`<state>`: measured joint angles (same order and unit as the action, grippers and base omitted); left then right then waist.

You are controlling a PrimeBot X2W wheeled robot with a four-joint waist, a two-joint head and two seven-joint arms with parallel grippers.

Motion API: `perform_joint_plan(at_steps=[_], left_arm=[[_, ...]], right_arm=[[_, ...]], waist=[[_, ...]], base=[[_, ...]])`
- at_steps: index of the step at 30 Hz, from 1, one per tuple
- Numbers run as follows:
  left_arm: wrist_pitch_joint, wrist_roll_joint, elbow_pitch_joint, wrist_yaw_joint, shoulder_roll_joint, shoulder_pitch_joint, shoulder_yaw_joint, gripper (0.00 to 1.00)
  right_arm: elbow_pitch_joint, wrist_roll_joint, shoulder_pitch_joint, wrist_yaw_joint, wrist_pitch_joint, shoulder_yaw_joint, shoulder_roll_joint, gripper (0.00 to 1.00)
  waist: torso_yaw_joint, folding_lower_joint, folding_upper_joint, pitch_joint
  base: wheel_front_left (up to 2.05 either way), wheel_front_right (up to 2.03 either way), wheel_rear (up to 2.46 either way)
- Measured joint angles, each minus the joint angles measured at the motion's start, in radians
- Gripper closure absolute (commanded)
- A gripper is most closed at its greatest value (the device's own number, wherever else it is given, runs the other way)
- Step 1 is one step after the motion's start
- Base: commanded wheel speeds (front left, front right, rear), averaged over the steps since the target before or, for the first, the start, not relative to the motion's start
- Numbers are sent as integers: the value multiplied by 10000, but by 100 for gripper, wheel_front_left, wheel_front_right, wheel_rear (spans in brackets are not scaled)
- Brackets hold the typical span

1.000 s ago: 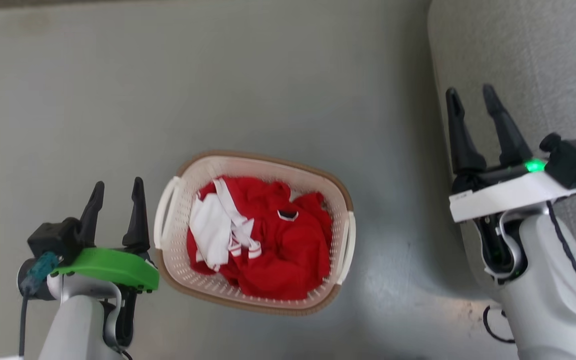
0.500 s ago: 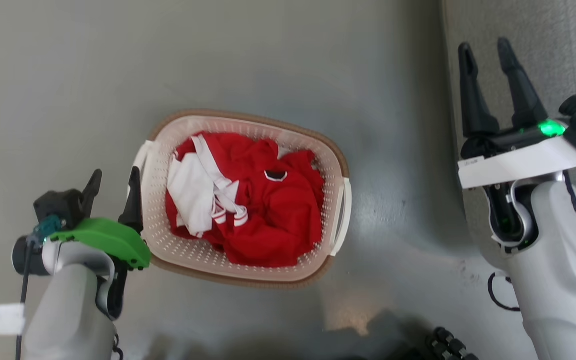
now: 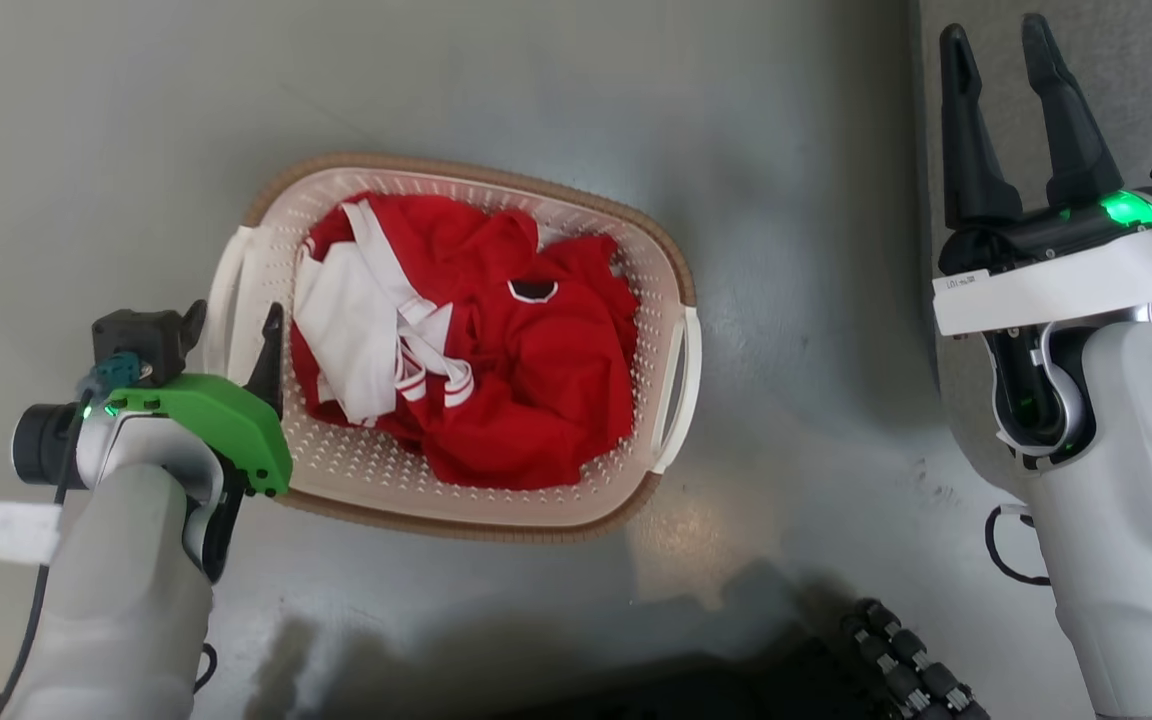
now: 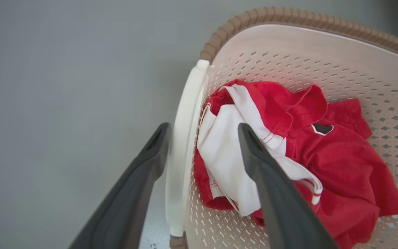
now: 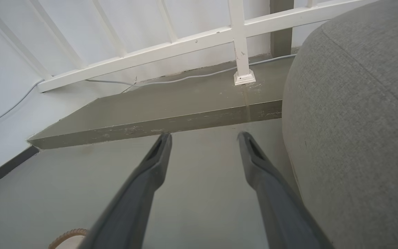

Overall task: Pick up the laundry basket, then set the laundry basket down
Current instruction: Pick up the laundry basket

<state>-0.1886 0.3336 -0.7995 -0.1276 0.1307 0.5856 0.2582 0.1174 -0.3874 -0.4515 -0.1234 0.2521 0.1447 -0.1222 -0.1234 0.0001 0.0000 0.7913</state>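
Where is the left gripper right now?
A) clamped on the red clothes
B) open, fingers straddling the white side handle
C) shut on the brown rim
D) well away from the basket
B: the left gripper is open, with one finger outside the white handle of the laundry basket and the other inside.

We lose the near-left corner of the laundry basket [image 3: 576, 480] under the green housing [image 3: 206, 420] of the left gripper [image 3: 236, 310], and in the left wrist view the basket runs off the right and bottom edges. Whether the outer finger [image 4: 140, 186] touches the white handle [image 4: 185, 138], we can't tell. The head view's bottom edge cuts off a dark ribbed object [image 3: 901, 665].
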Motion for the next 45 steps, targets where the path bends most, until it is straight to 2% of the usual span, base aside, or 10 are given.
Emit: perform_joint_plan(at_steps=[7,15,16,17,18,20,23,27,37,45], left_arm=[[303,132,-913,0,100,429,92,0],[445,355,-1375,0,23,914,627,0],[474,399,-1425,-2,12,978,671,6],[481,433,-1490,-2,0,1038,713,6],[500,462,-1559,-2,-8,1089,744,35],[516,663,-1651,0,-19,1168,817,100],[516,819,-1785,-59,-33,1227,945,100],[382,1095,-1893,-48,-332,1228,1053,100],[29,2679,-2004,8,-746,1166,1037,100],[29,2911,-2192,8,-821,913,1536,100]], right_arm=[[8,-13,-186,0,0,-25,-4,0],[84,-13,-210,0,0,-92,-29,0],[92,-13,-211,0,0,-92,-31,0],[100,-15,-215,0,0,-88,-35,0],[105,-15,-217,0,0,-88,-38,0],[113,-15,-222,0,0,-88,-46,0],[161,-15,-268,0,0,-90,-48,0],[244,-15,-342,0,0,-90,-46,0],[359,-36,-342,0,0,-46,-35,0],[399,-100,-343,0,0,29,-25,0]], waist=[[-72,0,0,434],[-61,0,0,603],[-55,0,0,616],[-48,0,0,629],[-41,0,0,641],[-27,0,0,662],[-2,-1,0,676],[28,-1,0,588],[131,-1,0,211],[141,-1,0,108]], base=[[0,0,0],[0,0,0],[0,0,0],[0,0,0],[0,0,0],[0,0,0],[0,0,0],[0,0,0],[0,0,0],[0,0,0]])
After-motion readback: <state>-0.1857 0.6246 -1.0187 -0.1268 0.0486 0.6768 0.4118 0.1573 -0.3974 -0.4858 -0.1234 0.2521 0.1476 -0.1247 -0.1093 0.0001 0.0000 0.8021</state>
